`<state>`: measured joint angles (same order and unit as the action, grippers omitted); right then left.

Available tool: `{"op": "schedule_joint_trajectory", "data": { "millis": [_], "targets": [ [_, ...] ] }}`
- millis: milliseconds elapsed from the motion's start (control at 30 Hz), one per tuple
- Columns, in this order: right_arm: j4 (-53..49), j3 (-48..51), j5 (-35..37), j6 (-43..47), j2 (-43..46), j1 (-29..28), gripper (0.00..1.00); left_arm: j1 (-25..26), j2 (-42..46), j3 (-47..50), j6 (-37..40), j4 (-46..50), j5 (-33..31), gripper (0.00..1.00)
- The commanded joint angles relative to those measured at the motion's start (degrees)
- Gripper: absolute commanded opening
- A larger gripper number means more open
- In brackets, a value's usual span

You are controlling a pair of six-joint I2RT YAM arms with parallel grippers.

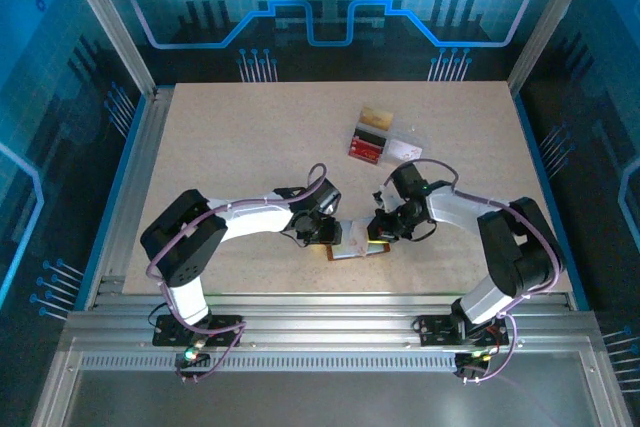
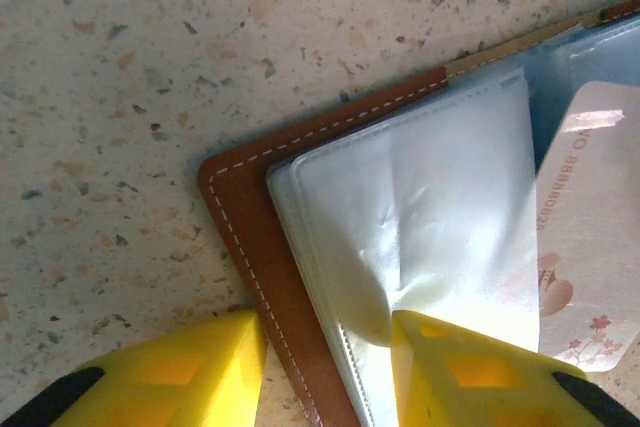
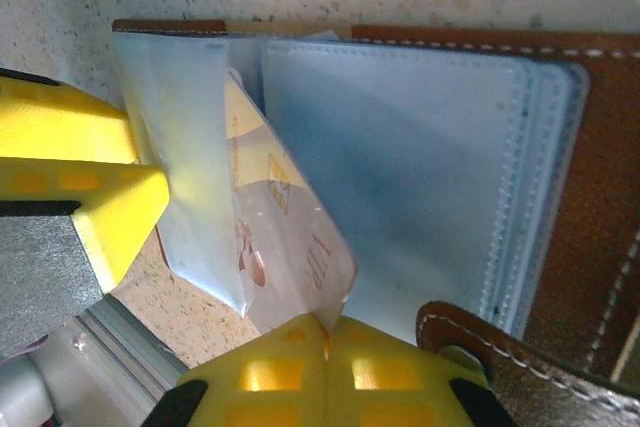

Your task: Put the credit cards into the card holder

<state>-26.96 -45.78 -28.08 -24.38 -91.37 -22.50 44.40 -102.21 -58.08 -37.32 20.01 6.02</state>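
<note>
My right end effector (image 3: 325, 332) pinches a pale card (image 3: 285, 247) shut, feeding a sleeve; my left end effector (image 2: 325, 367) (half-open) seemingly pins the card holder (image 2: 250, 237) to the bench (image 2: 150, 57).

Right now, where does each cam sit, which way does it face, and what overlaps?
Top external: above and behind the bases, looking down at the table; both arms show, meeting at the card holder.
Left wrist: on the left gripper, looking down at the card holder's brown corner, yellow fingers astride its edge.
Right wrist: on the right gripper, shut on a pale card entering a clear sleeve.
Shared: all three see the card holder.
</note>
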Motion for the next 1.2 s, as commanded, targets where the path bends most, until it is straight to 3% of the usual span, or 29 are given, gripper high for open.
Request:
{"op": "schedule_joint_trajectory", "data": {
  "millis": [0,533,1167],
  "targets": [
    [-3.94,-2.51,2.38,1.71,-2.47,-1.49,0.00,-0.80,-1.19,3.05,1.10,1.15,-0.08,0.37],
    [-11.30,-9.68,8.01,3.49,-7.20,-4.71,0.00,-1.86,-0.96,4.29,1.89,-1.03,1.35,0.37],
    [-9.33,-16.02,5.05,2.55,-13.02,-10.52,0.00,-1.94,-0.10,4.43,1.28,-2.67,3.01,0.37]
  ]
}}
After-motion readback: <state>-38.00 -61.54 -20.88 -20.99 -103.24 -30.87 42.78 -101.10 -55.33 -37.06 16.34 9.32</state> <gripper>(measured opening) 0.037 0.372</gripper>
